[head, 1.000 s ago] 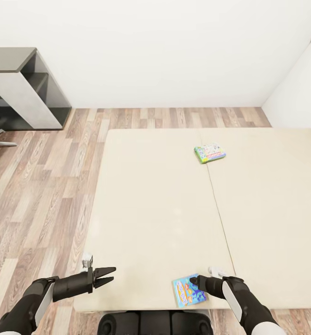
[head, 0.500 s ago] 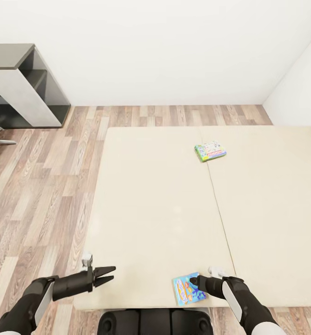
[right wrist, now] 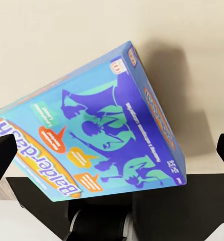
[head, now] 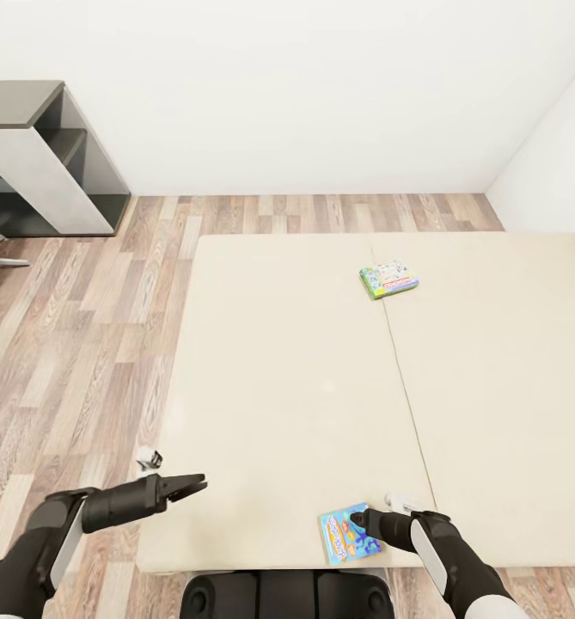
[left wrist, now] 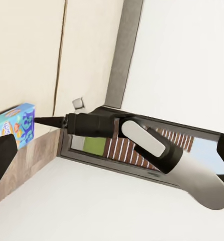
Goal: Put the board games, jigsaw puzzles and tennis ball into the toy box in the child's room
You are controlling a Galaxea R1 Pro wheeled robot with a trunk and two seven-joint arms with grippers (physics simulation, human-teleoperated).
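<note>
The robot stands at the foot edge of the bed (head: 287, 378), which has a plain beige mattress with a seam down the middle. Two board games lie on it. The blue box (head: 349, 534) lies at the near edge of the mattress, close to the robot. The green-edged box (head: 388, 280) lies far up the bed, just beside the seam, well apart from the blue one.

The right pincer (head: 361, 519) is at the right side of the blue box, and its dark tips overlap the box cover in the head view. In the right wrist view the blue box (right wrist: 94, 130) lies between the two fingers, which are spread wide at both sides of the picture; they do not touch the box there, so this pincer is open and has hold of nothing.

The left pincer (head: 188, 485) hovers over the near left corner of the bed, beside the wood floor (head: 72, 344). Its two fingers are spread wide apart, and nothing is between them; this pincer is open.

At the far left a dark bench (head: 38, 155) with a white panel stands by the white wall.
</note>
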